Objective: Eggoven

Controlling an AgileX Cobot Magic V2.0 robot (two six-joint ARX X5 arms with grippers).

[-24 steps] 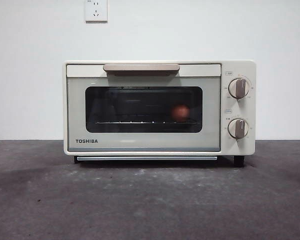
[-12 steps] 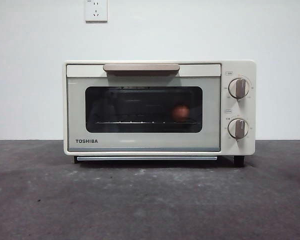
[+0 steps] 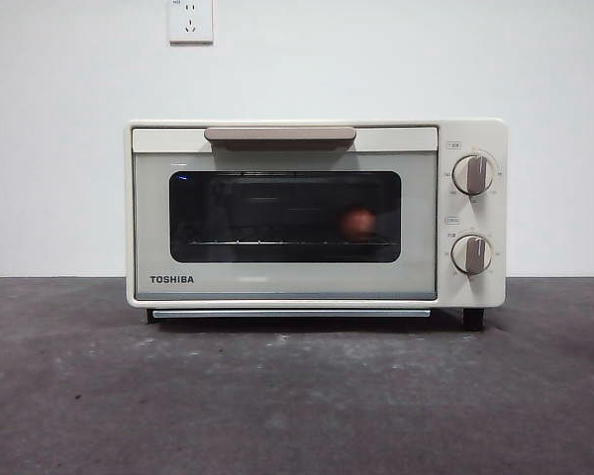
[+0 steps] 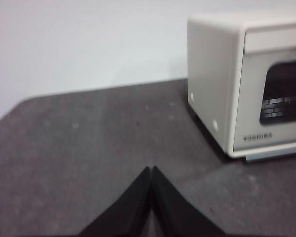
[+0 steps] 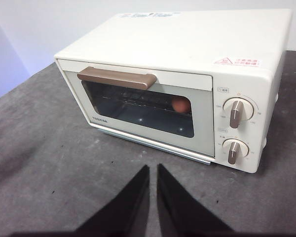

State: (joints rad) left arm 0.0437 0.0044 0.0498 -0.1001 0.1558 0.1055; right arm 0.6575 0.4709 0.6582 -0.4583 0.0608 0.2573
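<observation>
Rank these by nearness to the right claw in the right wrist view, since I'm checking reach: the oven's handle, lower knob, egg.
1. Lower knob, front panel of the oven, nearest the right claw.
2. Egg, behind the glass on the rack.
3. Handle, along the door's upper edge; close to the egg's rank.

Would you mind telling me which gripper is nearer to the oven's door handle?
Right, judging by the wrist views. The right gripper sits in front of the oven, facing its door handle. The left gripper is off beside the oven's side wall; the handle isn't in its view.

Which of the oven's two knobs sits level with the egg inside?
The lower knob on the oven, roughly; the egg sits clearly below the upper knob.
</observation>
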